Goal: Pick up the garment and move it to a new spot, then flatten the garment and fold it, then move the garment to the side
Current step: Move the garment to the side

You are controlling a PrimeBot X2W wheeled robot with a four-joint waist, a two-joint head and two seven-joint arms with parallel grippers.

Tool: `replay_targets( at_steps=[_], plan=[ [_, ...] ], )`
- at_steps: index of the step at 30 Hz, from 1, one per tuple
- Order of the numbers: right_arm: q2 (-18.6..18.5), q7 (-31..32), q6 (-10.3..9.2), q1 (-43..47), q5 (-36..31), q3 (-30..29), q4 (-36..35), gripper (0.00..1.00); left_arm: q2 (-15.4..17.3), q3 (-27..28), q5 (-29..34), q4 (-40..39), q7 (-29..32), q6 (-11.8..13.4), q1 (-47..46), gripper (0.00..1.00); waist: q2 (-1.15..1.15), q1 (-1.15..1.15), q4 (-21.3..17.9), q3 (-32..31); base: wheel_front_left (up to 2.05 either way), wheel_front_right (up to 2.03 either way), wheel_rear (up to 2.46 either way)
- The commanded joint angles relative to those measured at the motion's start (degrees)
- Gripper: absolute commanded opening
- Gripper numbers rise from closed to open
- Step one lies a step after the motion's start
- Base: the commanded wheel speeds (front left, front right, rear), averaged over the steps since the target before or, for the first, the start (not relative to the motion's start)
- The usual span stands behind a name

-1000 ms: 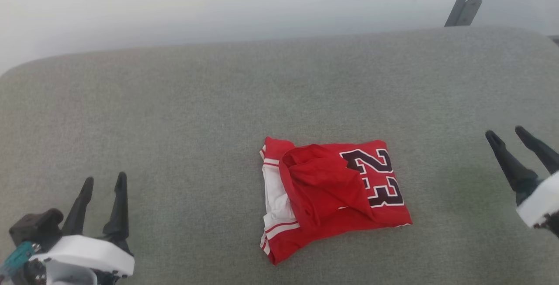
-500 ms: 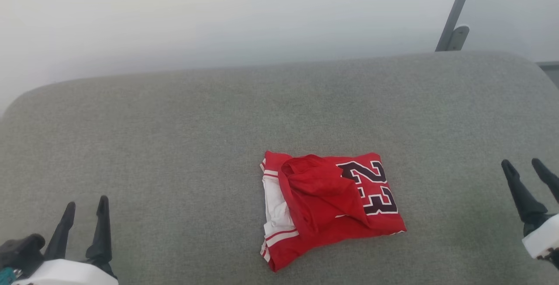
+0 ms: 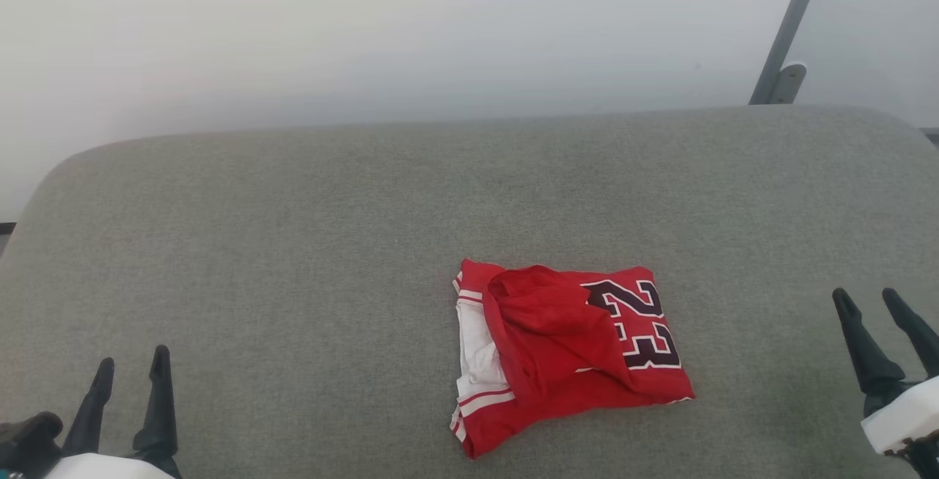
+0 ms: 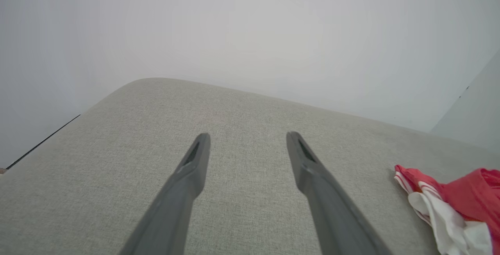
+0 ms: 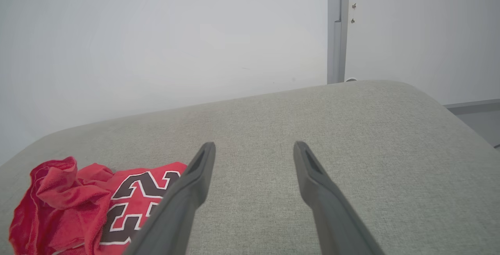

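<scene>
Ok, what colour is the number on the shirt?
Dark, nearly black, with a white outline, on the red garment; clearest in the head view.

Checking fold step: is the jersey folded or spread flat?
Folded, loosely: the garment is a compact rectangle, layers stacked, a rumpled red flap over the "23".

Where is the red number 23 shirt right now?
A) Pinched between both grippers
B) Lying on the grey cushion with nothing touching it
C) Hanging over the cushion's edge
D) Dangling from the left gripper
B: the garment lies on the grey cushion, while the left gripper and the right gripper sit open, well off to either side of it.
</scene>
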Motion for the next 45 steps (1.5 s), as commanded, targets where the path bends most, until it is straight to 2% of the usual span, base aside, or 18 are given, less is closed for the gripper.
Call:
replay_targets(
  at_steps=[1, 12, 30, 33, 38, 45],
  plan=[
    [0.55, -0.56, -0.01, 0.45, -0.41, 0.13, 0.17, 1.0, -0.26, 0.13, 0.27, 0.03, -0.25, -0.28, 0.3, 1.0, 0.0, 0.0, 0.28, -0.13, 0.0, 0.0, 0.0],
    [1.66, -1.34, -0.01, -0.24, -0.07, 1.91, 2.13, 1.0, -1.08, 0.87, 0.7, 0.53, -0.25, -1.08, -0.05, 1.0, 0.0, 0.0, 1.09, -0.27, 0.0, 0.0, 0.0],
    [0.69, -1.37, -0.02, -2.24, 1.63, 6.51, 2.82, 1.0, -1.9, 0.38, 3.09, 1.22, -0.25, -1.63, -0.77, 1.0, 0.0, 0.0, 1.97, 0.48, 0.0, 0.0, 0.0],
    [0.41, -0.14, -0.01, -3.5, 2.3, 8.19, 2.7, 1.0, -2.07, 0.36, 3.45, 1.16, -0.25, -1.65, -1.1, 1.0, 0.0, 0.0, 2.72, 0.95, 0.0, 0.0, 0.0],
    [-0.78, 5.27, -0.01, -6.88, 3.73, 12.2, 2.59, 1.0, -3.02, -0.67, 4.28, 1.37, -0.25, -2.11, -2.08, 1.0, 0.0, 0.0, 5.01, 2.15, 0.0, 0.0, 0.0],
    [-2.0, 16.24, -0.01, -11.76, 6.06, 17.37, 3.4, 1.0, -4.5, -2.04, 5.31, 2.06, -0.25, -2.66, -3.71, 1.0, 0.0, 0.0, 7.89, 4.32, 0.0, 0.0, 0.0]
  ],
)
